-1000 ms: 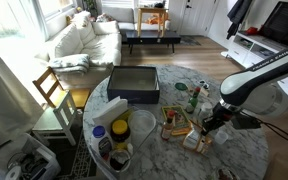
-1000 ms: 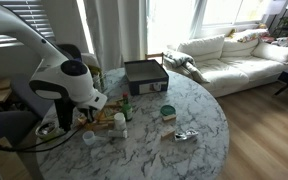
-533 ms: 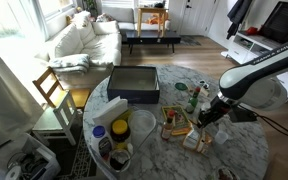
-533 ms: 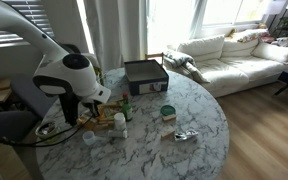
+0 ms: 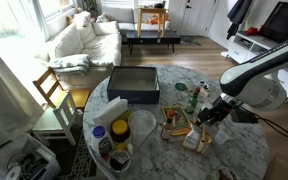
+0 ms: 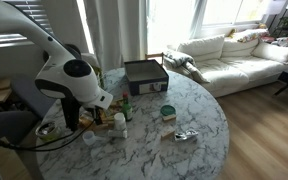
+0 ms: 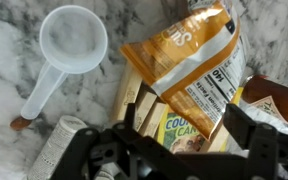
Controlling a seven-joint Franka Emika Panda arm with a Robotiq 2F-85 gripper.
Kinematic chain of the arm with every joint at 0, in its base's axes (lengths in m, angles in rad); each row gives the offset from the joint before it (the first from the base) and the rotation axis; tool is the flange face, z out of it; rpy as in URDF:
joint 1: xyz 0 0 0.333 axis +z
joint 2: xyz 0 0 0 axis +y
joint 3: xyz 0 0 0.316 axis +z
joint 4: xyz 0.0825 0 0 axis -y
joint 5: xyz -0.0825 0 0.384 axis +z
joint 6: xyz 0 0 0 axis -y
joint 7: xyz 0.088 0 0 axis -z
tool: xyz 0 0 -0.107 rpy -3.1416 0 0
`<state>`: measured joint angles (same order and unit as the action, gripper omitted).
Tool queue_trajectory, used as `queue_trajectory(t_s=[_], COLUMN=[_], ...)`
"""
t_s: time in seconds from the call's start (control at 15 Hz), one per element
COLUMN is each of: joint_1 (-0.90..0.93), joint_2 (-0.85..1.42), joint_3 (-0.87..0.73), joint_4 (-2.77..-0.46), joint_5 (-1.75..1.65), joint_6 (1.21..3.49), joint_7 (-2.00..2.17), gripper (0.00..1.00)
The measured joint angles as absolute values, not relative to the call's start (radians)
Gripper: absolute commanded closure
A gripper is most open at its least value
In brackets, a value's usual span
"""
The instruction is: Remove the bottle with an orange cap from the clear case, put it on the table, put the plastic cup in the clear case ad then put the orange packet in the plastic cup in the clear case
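The table [image 5: 154,152] is crowded on the arm's side. In an exterior view the gripper [image 5: 206,114] hangs low near the round rim, with a green bottle [image 5: 194,97] just beside it and the orange packet right under it. The big dark box [image 5: 134,84] fills the far middle, and a yellow bottle [image 5: 119,129] stands with other clutter by the opposite rim. The bare marble at the front right is the roomiest stretch.

From the wrist view the gripper [image 7: 184,135] is spread wide and holds nothing, one dark finger to each side of the orange packet [image 7: 189,65]. The packet lies tilted across light wooden blocks. It is crinkled and glossy, with a white panel of black print on its lower half.

The plastic cup [image 7: 74,40] rests on the marble apart from the packet, whitish and round, with a long handle.
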<state>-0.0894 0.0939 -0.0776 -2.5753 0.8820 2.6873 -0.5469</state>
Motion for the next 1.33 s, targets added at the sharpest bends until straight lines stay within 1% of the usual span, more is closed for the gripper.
queue_trajectory(t_s=[0.2,0.27,0.33,0.4,0.47,0.53,0.67,0.73,0.93,1.0,1.07,1.33], joint_1=[-0.089,-0.089,-0.089,-0.088,-0.087,-0.086,-0.086,-0.086,-0.087,-0.087,-0.087,-0.086], joint_2=[0.114,0.122,0.131,0.14,0.147,0.154,0.163,0.166,0.166,0.166,0.166,0.152], joint_3=[-0.071,-0.066,-0.06,-0.053,-0.046,-0.041,-0.033,-0.031,-0.031,-0.031,-0.031,-0.031], joint_4=[-2.575,-2.575,-2.575,-2.575,-2.575,-2.575,-2.575,-2.575,-2.569,-2.566,-2.563,-2.55], joint_5=[0.953,0.976,0.997,1.015,1.03,1.044,1.063,1.069,1.074,1.074,1.074,1.064], joint_6=[2.687,2.687,2.687,2.687,2.687,2.687,2.687,2.687,2.687,2.687,2.687,2.687], joint_7=[-0.602,-0.618,-0.632,-0.645,-0.655,-0.662,-0.673,-0.675,-0.676,-0.676,-0.676,-0.676], gripper=[0.0,0.07,0.23,0.35,0.42,0.51,0.65,0.73,0.95,0.99,1.0,1.0])
